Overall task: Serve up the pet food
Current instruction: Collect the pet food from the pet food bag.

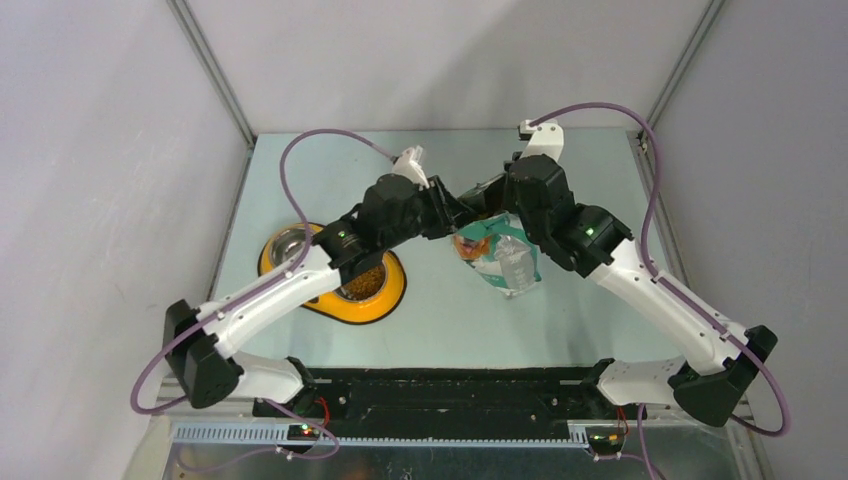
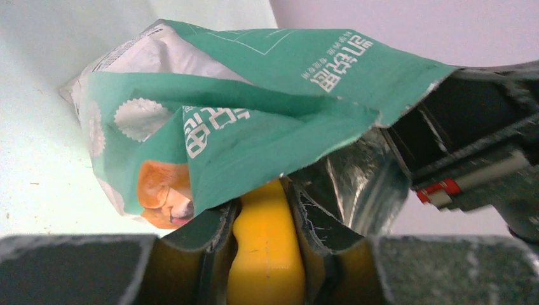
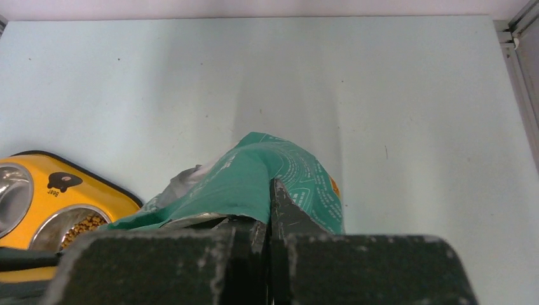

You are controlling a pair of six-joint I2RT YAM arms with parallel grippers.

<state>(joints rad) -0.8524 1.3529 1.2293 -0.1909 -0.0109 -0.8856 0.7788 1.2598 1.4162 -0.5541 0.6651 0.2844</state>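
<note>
Propping bag (image 1: 505, 262) open, frame center.
My right gripper (image 3: 269, 194) pinches its rim; left gripper (image 2: 264, 206) clamps the scoop (image 2: 266, 260) for dipping.

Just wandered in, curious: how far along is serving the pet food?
Done: kibble already lies in one side of the yellow feeder. In hand: the right claw pinches the bag's edge while the left claw grips a scoop at its mouth. Left: probably more scoops; the feeder's second bowl looks empty.
</note>
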